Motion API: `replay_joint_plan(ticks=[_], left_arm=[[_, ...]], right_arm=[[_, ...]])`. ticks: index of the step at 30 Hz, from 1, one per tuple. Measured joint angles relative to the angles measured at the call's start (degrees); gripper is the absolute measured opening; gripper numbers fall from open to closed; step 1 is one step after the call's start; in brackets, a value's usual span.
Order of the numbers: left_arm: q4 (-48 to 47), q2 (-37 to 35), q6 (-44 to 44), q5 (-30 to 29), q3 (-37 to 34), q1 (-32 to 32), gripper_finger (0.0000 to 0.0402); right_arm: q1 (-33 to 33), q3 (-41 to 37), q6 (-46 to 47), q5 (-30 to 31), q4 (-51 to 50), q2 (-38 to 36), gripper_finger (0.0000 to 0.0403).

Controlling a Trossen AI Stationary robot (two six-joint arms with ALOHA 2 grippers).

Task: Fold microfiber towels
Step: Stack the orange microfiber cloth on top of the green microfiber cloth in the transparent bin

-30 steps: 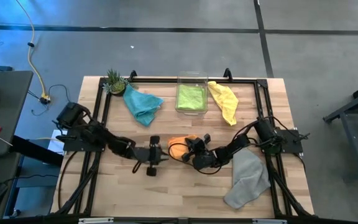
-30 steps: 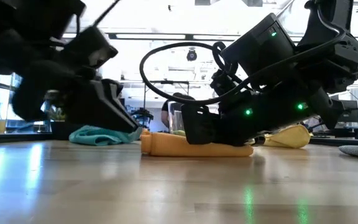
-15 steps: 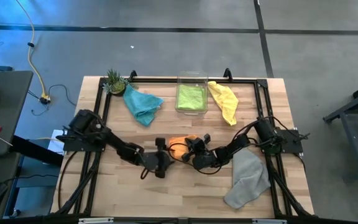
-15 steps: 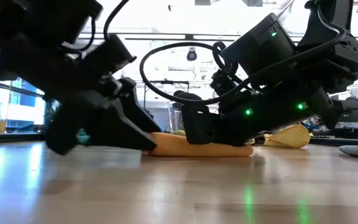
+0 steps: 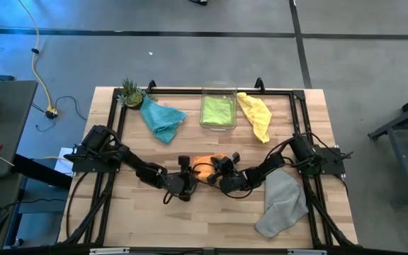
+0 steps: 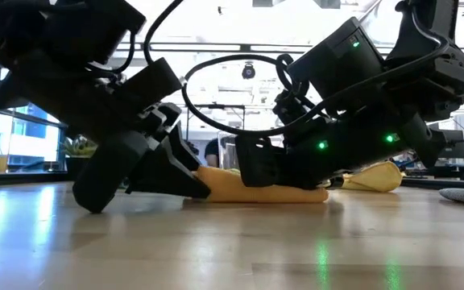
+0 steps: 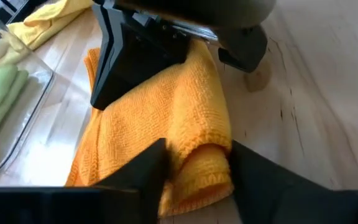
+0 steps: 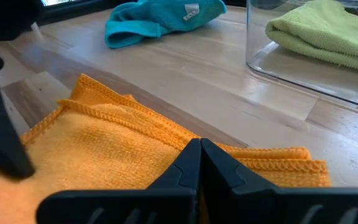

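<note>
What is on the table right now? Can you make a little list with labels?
table: wooden top
orange towel: partly folded at the middle
left end effector: fingers straddle the orange towel's folded edge
right end effector: shut, pressed on the orange towel
green towel: folded, inside the clear bin
clear bin: at the far edge
blue towel: crumpled, far left
yellow towel: crumpled, beside the bin
grey towel: loose, near right
</note>
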Motion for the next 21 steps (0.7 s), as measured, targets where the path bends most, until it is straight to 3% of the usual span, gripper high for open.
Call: replay_joint_plan(ticks=[7, 11, 17, 21], left_arm=[[-0.1, 0.1, 1.5, 0.2, 0.0, 0.0, 0.0014], [0.1, 0.1, 1.2, 0.2, -0.1, 0.0, 0.0017], [0.0, -0.2, -1.3, 1.6, -0.3, 0.3, 0.0005], [0.7, -0.2, -3.4, 2.6, -0.3, 0.9, 0.0006]], right_arm=[[1.1, -0.1, -9.9, -0.1, 0.2, -1.2, 0.0019], [2.0, -0.3, -18.8, -6.3, -5.9, -6.8, 0.0070], [3.0, -0.3, -24.4, -21.0, -25.4, -19.8, 0.0165], [4.8, -0.2, -29.2, -23.3, -31.7, -26.9, 0.0219]])
